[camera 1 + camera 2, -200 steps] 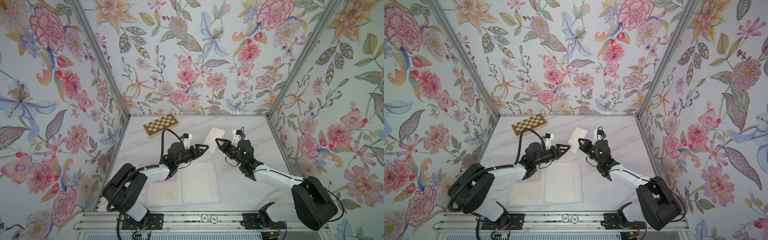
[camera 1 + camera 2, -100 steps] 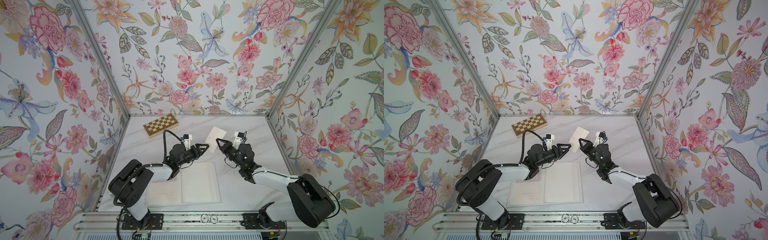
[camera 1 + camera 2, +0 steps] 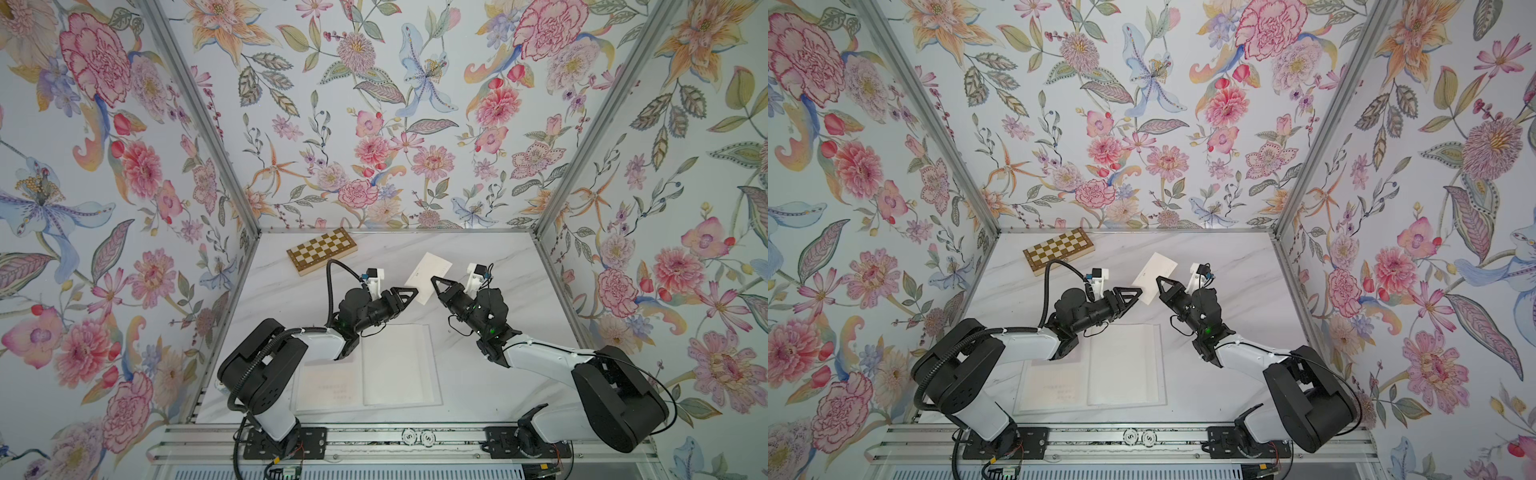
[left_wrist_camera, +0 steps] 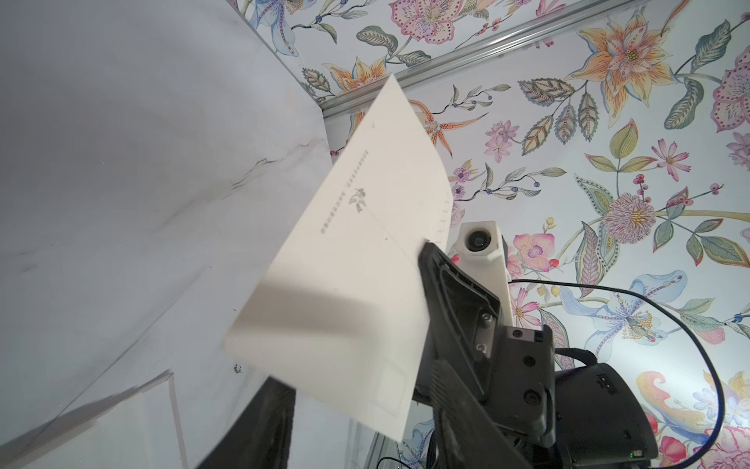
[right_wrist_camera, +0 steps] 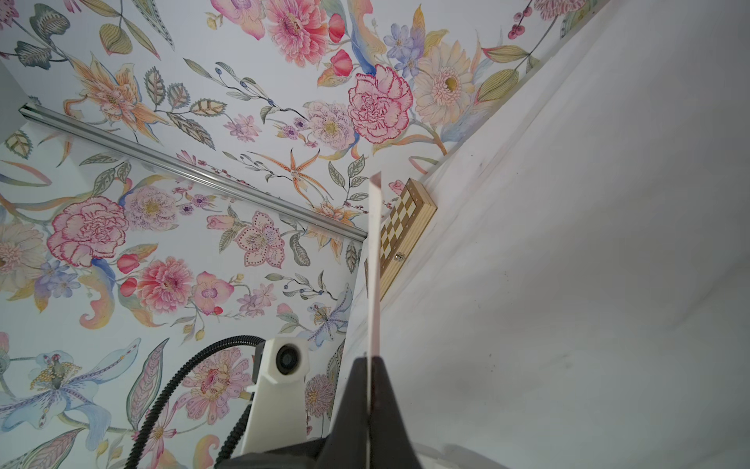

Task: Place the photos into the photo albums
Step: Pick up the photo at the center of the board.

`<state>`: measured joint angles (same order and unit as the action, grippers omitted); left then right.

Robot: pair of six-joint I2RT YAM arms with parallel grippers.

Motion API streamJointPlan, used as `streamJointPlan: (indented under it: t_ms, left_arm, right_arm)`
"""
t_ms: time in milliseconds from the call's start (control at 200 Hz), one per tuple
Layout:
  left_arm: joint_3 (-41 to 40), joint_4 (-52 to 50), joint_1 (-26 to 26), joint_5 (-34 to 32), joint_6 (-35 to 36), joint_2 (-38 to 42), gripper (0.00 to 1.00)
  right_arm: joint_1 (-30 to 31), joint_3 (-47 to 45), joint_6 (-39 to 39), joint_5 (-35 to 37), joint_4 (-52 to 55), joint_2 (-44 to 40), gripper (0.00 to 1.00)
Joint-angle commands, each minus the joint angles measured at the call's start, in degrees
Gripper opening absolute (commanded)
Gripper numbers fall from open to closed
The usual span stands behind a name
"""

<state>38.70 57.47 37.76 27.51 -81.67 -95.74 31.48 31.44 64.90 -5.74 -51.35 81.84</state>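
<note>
Floral walls (image 3: 374,124) enclose a marble bench (image 3: 282,299); right hand (image 3: 433,280) pinches a cream photo (image 3: 427,270) aloft over mid-bench; left hand (image 3: 412,291) meets its opposite edge, spread or pinching I cannot tell; open album (image 3: 399,365) lies by the near edge.

The left arm (image 3: 320,347) and right arm (image 3: 540,359) are built from white links between black joint housings. A ribbed black hose (image 3: 330,286) is carried by the left; thin black wires (image 4: 608,289) are looped along the right. The left gripper (image 3: 415,291) and right gripper (image 3: 433,279) are fitted with black triangular fingers (image 4: 458,292), fastened by screws (image 4: 483,320), and a white camera housing (image 4: 481,243) each. Black base plates (image 3: 286,440) are seen at 7 and 5 o'clock.
</note>
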Motion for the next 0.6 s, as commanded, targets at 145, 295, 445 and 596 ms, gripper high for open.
streamJointPlan:
  t_ms: [145, 295, 445, 596]
  left_arm:
    - [2.09, 4.6, 0.62, -1.07, -0.33, -1.62, 0.38]
    - [2.69, 4.17, 0.56, -2.1, 0.18, -1.55, 0.26]
    - [3.16, 5.55, 0.47, -3.39, 0.02, -2.24, 0.2]
    - [3.78, 8.42, 0.47, -4.7, -0.99, -3.28, 0.17]
  right_arm:
    - [1.05, 0.37, 2.57, -3.55, -7.25, 3.98, 0.0]
    - [1.55, -0.04, 3.17, -4.0, -8.6, 5.12, 0.0]
    - [1.91, -1.48, 4.12, -3.24, -10.42, 5.76, 0.0]
    - [2.0, -2.35, 4.5, -2.66, -11.64, 6.1, 0.0]
